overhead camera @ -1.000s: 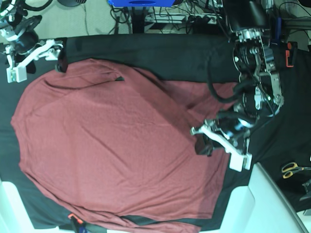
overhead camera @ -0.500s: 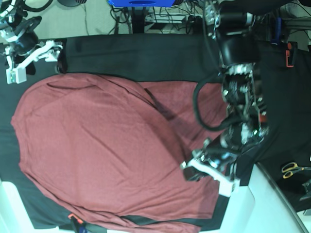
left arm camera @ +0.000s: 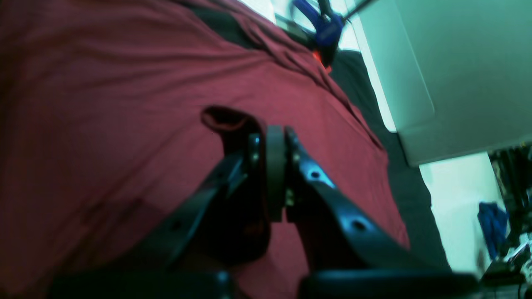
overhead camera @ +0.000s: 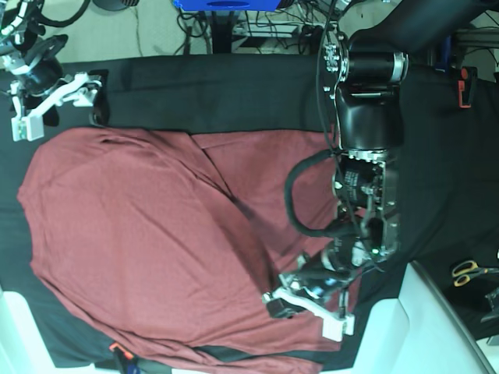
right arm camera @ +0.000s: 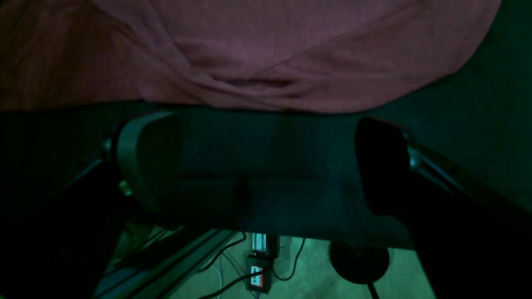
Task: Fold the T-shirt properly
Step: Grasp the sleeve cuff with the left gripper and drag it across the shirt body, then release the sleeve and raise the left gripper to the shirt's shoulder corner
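Maroon thin-knit long-sleeved T-shirt (overhead camera: 140,249) lies on black table cloth (overhead camera: 234,86); left gripper (left arm camera: 270,166) clenched on its fabric, right gripper (right arm camera: 266,166) released.

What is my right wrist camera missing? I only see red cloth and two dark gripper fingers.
Observer: The other arm's left gripper is shut on a pinch of the T-shirt.
Operator: Where is it?
Observer: In the base view the left gripper sits low, over the T-shirt's edge nearest the white table corner.
Operator: Is my gripper holding anything?
Observer: No. The right gripper is open, off the cloth's corner, above the black table cloth.
Operator: Anything else around?
Observer: Yellow-handled scissors lie far over on the left arm's side.
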`<state>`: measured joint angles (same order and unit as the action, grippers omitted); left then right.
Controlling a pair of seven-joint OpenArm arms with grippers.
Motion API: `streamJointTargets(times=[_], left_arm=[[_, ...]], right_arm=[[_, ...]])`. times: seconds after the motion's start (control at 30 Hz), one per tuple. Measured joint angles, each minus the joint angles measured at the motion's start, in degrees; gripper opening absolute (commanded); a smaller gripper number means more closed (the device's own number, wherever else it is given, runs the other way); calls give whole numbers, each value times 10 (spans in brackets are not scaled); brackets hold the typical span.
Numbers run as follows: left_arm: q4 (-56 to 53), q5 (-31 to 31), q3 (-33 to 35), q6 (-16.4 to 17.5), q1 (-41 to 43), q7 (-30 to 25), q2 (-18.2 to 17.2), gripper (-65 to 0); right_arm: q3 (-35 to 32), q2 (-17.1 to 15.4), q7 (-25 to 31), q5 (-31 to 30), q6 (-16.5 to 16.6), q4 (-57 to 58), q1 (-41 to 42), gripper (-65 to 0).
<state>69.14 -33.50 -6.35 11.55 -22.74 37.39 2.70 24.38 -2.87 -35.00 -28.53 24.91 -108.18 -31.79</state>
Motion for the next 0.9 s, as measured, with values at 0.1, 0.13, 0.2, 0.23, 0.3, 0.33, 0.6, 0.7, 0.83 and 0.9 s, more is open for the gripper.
streamJointTargets(times=[0.1, 0.13, 0.2, 0.23, 0.3, 0.33, 0.6, 0.7, 0.83, 0.9], left_arm=[[-24, 0, 16, 0, -3, -31, -7, -650], [-37, 0, 24, 0, -10, -35, -12, -650], [-59, 2, 32, -3, -23, -36, -16, -650], [-70, 0, 34, -2, -27, -39, -16, -650], [-94, -3, 34, 0, -31, -45, -12, -650], [-109, -4, 33, 0, -30, -49, -11, -650], [-195, 0, 29, -36, -26, -116, -35, -532], [-195, -5, 37, -41, -25, -148, -40, -299], [-195, -4, 32, -41, -25, -156, -44, -145], [-193, -7, 31, -41, -25, -154, -50, -117]], right_arm=[[0, -1, 2, 0, 0, 7, 6, -32], [0, -1, 1, 0, 0, 7, 8, -32], [0, -1, 2, 0, 0, 7, 9, -32], [0, -1, 2, 0, 0, 7, 11, -32], [0, -1, 3, -1, 0, 7, 11, -32], [0, -1, 2, 0, 0, 7, 11, -32], [0, -1, 2, 0, 0, 7, 11, -32], [0, -1, 2, 0, 0, 7, 11, -32], [0, -1, 2, 0, 0, 7, 11, -32], [0, -1, 2, 0, 0, 7, 9, -32]])
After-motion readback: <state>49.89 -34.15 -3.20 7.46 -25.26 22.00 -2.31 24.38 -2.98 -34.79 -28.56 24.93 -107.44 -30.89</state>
